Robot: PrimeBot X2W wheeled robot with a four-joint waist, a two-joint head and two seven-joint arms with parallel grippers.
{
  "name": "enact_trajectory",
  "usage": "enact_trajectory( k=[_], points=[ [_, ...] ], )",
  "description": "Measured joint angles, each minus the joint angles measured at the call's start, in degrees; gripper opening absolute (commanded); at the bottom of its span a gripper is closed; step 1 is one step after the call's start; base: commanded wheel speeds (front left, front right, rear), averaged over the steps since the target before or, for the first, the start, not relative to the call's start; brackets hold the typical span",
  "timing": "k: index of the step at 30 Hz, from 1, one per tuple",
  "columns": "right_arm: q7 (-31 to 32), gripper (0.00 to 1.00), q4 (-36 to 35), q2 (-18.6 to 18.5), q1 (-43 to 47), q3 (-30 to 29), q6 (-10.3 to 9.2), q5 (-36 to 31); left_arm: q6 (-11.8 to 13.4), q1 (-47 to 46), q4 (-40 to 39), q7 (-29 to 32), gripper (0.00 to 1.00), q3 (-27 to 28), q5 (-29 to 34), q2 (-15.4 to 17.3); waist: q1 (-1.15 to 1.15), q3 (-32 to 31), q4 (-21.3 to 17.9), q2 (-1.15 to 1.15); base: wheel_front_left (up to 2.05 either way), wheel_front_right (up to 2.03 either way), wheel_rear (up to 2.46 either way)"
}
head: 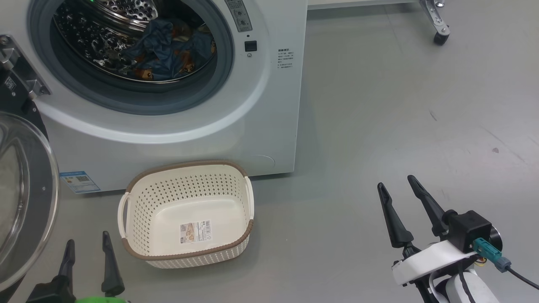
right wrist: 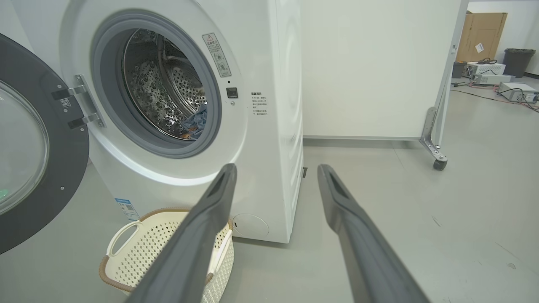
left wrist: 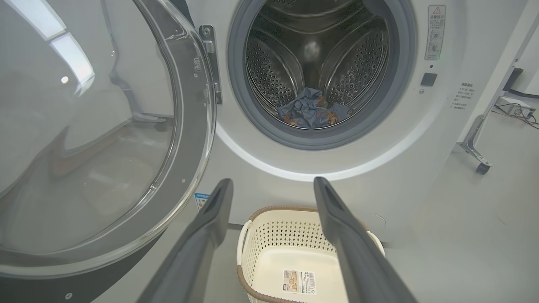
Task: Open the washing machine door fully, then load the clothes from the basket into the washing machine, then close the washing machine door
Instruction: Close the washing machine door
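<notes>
Loading looks finished, though the drum's [head: 97, 38] depths are dim: the clothes [head: 164, 50] lie inside, at twelve o'clock from the bare basket [head: 189, 187]. The left gripper [head: 87, 237] and right gripper [head: 396, 181] are both spread, holding nothing. The next move, I judge, is to swing the washing machine door [head: 25, 189], at nine o'clock, shut.

The right gripper [head: 396, 182] has two long black fingers [head: 393, 219] that taper to thin points, set on a rounded white wrist shell [head: 433, 254]. A square black block [head: 467, 229] is fixed to that shell. A teal plug [head: 490, 252] with a black cable [head: 524, 278] comes out of it, beside thin yellow and red wires [head: 481, 261]. The white forearm [head: 478, 292] bears a black stripe. The left gripper [head: 87, 239] has matching dark fingers on a black base, with a bright green patch [head: 101, 300] below. Close up, the fingers are matt grey with a shallow groove.
</notes>
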Motion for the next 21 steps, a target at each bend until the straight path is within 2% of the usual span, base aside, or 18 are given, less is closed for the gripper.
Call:
enact_trajectory(
  k=[9,21],
  points=[
    [0.0,1.0,0.0,-0.1,0.0,-1.0,0.0,0.0,0.0,0.0,0.1,0.0,1.0,-1.0,0.1,0.0,0.0,-0.2,0.7,0.0,0.0,0.0,0.0],
    [0.0,1.0,0.0,-0.2,0.1,-1.7,0.0,0.0,0.3,-0.1,0.3,0.0,1.0,-1.5,0.1,0.0,0.0,-1.1,5.5,0.0,0.0,0.0,0.0]
  ],
)
